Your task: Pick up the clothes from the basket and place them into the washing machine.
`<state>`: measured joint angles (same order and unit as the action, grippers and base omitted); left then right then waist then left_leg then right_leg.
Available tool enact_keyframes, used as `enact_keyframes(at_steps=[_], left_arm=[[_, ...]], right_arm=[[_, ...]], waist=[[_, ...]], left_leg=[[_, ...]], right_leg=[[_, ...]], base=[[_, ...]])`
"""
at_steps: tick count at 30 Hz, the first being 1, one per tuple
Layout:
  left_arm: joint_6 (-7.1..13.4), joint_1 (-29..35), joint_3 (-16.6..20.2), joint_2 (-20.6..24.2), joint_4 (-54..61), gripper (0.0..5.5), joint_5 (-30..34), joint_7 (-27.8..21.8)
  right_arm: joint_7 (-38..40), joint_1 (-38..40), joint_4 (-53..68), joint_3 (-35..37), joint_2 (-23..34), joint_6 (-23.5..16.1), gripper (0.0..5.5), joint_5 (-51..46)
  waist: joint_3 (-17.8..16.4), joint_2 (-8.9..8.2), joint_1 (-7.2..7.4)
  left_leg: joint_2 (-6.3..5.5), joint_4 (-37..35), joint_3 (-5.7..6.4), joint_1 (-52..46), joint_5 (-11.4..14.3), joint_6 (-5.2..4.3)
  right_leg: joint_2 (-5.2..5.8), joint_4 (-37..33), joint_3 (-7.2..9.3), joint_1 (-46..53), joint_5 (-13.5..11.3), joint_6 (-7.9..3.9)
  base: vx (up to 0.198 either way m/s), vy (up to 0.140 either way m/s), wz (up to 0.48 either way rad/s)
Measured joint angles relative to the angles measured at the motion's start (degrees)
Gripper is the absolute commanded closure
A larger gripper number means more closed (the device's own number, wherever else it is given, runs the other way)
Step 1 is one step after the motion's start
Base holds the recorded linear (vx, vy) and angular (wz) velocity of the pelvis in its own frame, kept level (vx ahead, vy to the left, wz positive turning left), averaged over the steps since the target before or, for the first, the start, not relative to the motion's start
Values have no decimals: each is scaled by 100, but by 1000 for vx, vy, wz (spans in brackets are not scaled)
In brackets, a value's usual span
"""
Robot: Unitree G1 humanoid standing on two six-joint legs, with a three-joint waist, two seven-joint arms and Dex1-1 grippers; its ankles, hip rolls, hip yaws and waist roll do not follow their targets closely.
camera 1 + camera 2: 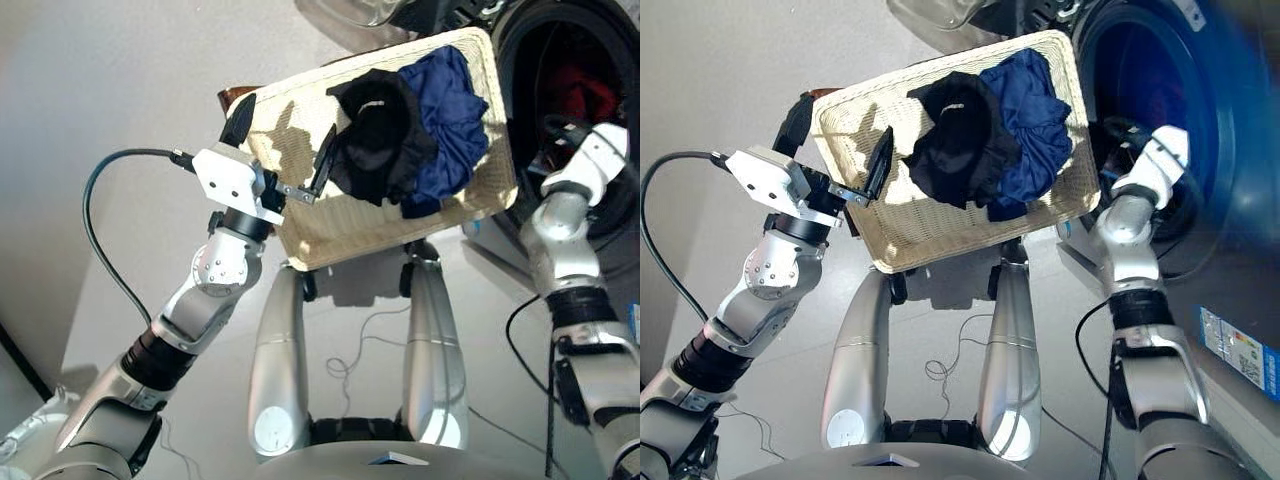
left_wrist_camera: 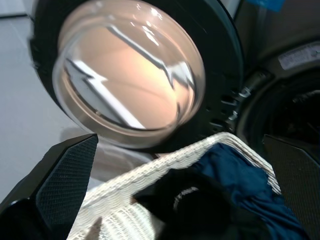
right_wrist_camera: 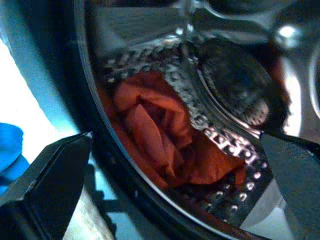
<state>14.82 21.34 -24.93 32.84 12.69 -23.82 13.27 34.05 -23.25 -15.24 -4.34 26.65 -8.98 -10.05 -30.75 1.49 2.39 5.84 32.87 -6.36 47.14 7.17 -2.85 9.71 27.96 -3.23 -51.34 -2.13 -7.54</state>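
Your left tool (image 1: 282, 150) hangs over the left end of the shallow cream-beige woven wicker basket (image 1: 300, 235), its 2 black fingers spread wide with nothing between them; one finger stands at the basket's outer left rim, the other is over the bare weave just beside the black fabric garment (image 1: 380, 135); that garment lies bunched in the middle of the basket, overlapping the navy blue fabric garment (image 1: 450, 120) that fills the end nearest the drum. Your right tool (image 3: 175, 175) points into the round mouth of the dark grey metallic front-loading washing machine (image 1: 1200, 110), fingers spread and holding nothing; beyond them you can see the coral red-orange fabric garment (image 3: 160, 135) crumpled on the perforated steel drum wall, inside the machine. The black-rimmed round glass door (image 2: 130, 80) stands swung open, past the basket's far rim. A black cable (image 1: 110, 230) loops out from your left wrist.
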Motion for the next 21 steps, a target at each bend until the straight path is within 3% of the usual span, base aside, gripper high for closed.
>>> enact_keyframes(at_steps=[7, 9, 16, 21], left_arm=[[-204, -132, -112, -328, -1086, 0, 638, 247], [-317, -30, -222, -505, -1509, 0, 903, 347], [-546, 920, -818, -1397, -2761, 0, 1555, 779], [-750, 1666, -1008, -1824, -3780, 0, 1736, 1054]], right_arm=[[-525, 648, 1184, -684, -76, -190, 0, 500], [-667, 665, 1393, -894, -67, -308, 0, 536], [-860, 251, 2033, -1483, -6, -426, 0, 535], [-982, -166, 2202, -2072, -17, -521, 0, 534]], waist=[[9, -63, 186], [10, -103, 210], [10, -162, 315], [7, -229, 404]], left_leg=[[61, -146, -38, -270, 17, -4], [69, -166, -42, -300, 7, -17], [119, -208, -57, -289, -2, -41], [113, -272, -81, -306, -35, -96]], right_leg=[[-54, -11, -23, 187, 56, 70], [-62, -32, -27, 198, 85, 38], [-117, -86, -22, 187, 44, 87], [-142, -96, -22, 155, 8, 95]], base=[[0, 0, 0], [0, 0, 0], [0, 0, 0], [0, 0, 0]])
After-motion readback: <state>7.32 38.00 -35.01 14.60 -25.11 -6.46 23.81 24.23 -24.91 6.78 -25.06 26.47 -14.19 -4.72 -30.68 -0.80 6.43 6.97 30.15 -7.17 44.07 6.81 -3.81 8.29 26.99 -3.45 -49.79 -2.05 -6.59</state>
